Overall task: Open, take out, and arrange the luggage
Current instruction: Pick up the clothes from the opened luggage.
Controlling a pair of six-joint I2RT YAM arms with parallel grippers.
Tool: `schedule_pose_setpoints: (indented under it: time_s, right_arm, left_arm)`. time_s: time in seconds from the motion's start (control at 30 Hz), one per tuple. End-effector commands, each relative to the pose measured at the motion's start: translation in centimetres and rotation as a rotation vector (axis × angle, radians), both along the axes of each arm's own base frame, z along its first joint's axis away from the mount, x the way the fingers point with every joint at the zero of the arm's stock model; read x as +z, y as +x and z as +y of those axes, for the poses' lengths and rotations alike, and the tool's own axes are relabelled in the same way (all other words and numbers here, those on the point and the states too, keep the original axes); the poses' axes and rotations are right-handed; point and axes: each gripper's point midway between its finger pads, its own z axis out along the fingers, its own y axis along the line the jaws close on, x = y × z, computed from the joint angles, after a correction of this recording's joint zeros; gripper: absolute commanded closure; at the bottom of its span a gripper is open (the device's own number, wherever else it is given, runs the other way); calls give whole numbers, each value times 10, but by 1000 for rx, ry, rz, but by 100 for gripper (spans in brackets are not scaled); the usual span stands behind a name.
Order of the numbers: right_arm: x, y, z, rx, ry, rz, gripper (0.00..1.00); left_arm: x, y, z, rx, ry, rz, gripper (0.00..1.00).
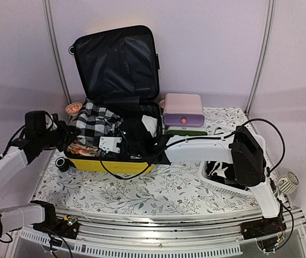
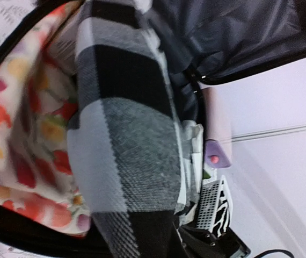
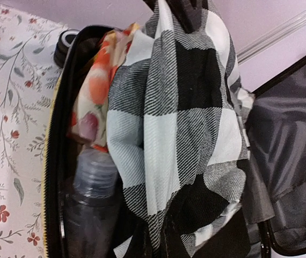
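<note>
We see the luggage [image 1: 110, 165] lying open on the table [image 1: 158, 191], its black-lined lid standing up behind the yellow tub. The glossy shell looks stiff and slippery, and probably heavy while packed, so we would take it by the rim or handle, not the smooth face.

Inside it lie a checked cloth [image 1: 95, 124], a floral cloth [image 3: 91, 102] and a clear bottle [image 3: 91, 183]. The soft, light cloths suit a pinch.

At the luggage's left edge, the left gripper [image 1: 70, 134] is clenched on the checked cloth. The right gripper [image 1: 126, 144], over the tub's middle, is clenched on the checked cloth too.

Right of the luggage stand a pink drawer box [image 1: 183, 110] and a white basket [image 1: 223, 185] holding something black and white.
</note>
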Motion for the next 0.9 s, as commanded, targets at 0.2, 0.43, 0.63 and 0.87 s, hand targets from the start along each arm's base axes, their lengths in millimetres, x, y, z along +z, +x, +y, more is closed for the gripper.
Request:
schedule_pose_setpoints:
  time_s: [0.2,0.43,0.63,0.87]
  right_arm:
    - [207,16,-59,-90,298,-98,99]
    - [299,-23,-104,-14,413,-100,99]
    - [337,-72,-141,105,458,18,99]
    - [303,-77,-189,-43,354,158,99]
  left_arm:
    - [197,41,-26,-75,23,-383,100]
    - [308,14,-60,-166,-28,-582,100]
    - [337,-28,-109,-306,-175,-649,100]
    - [314,-27,-180,-393,-256,-620,100]
